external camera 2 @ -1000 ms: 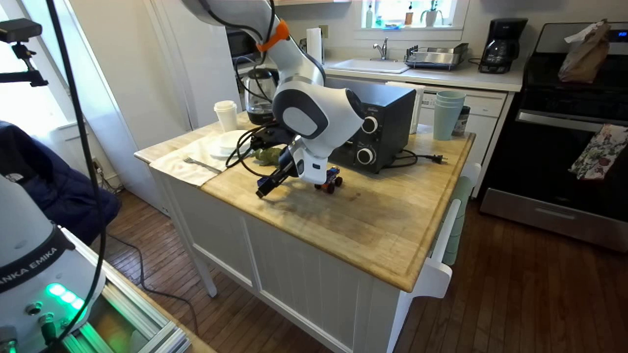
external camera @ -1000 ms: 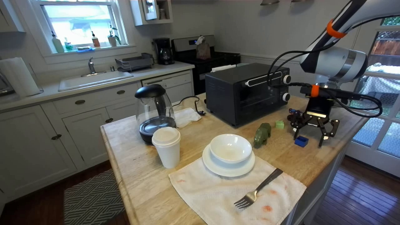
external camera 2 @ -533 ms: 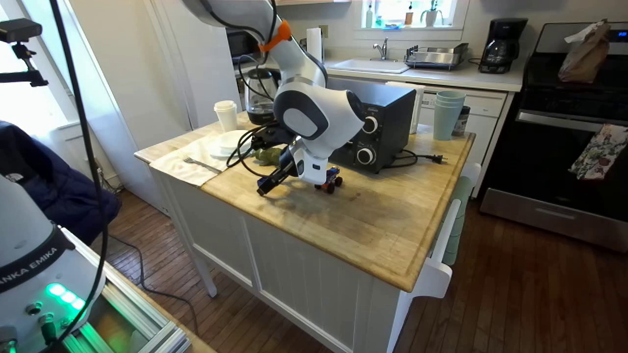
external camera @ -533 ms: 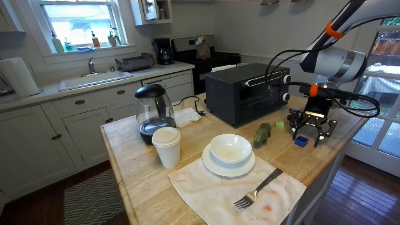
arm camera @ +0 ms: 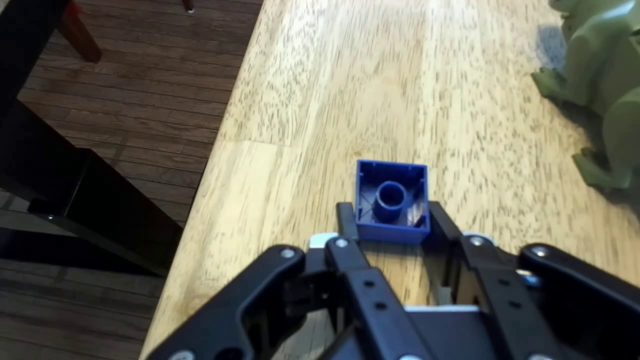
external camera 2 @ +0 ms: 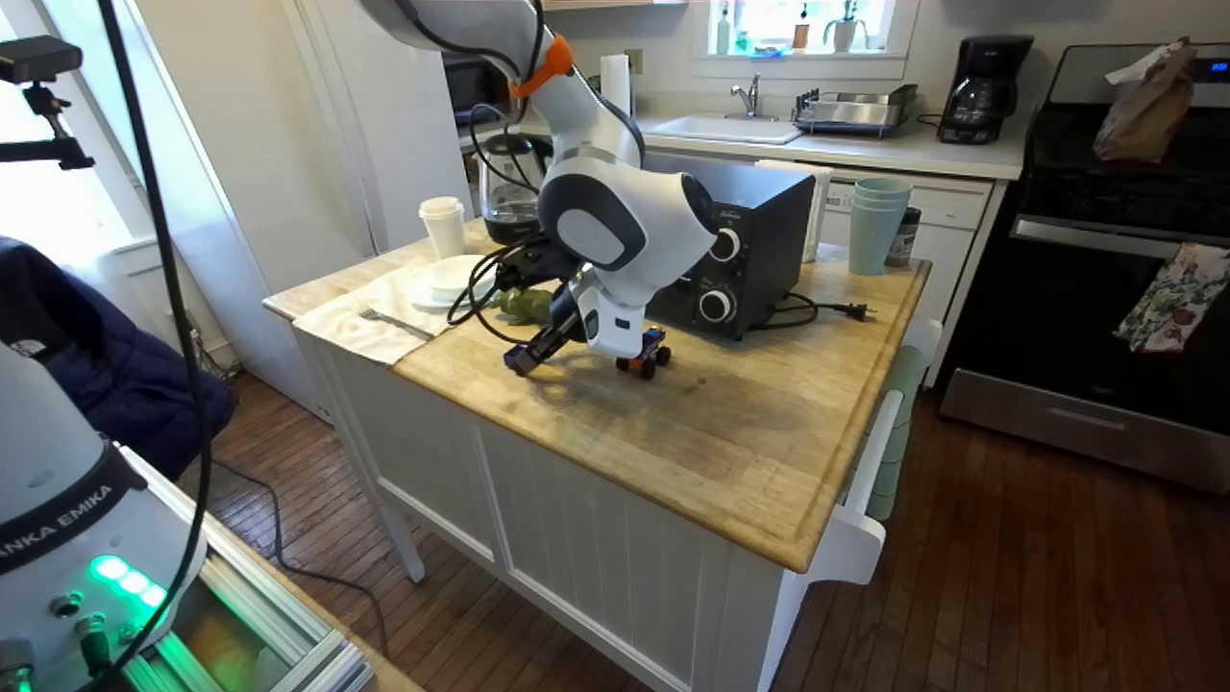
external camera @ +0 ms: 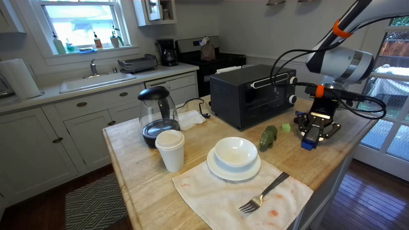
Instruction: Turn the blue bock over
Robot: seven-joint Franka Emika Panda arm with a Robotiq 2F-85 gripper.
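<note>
Blue block (arm camera: 391, 202) is lying hollow-side-up btwn jaws of end effector (arm camera: 393, 222), which is gripping opp. sides, flip prob. needing lift + roll.

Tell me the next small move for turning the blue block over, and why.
Probably a short, straight lift: the pincer is closed on opposite sides of the blue block, whose hollow side faces up, and it appears to sit on the tabletop, so turning it likely needs clearance first.
</note>
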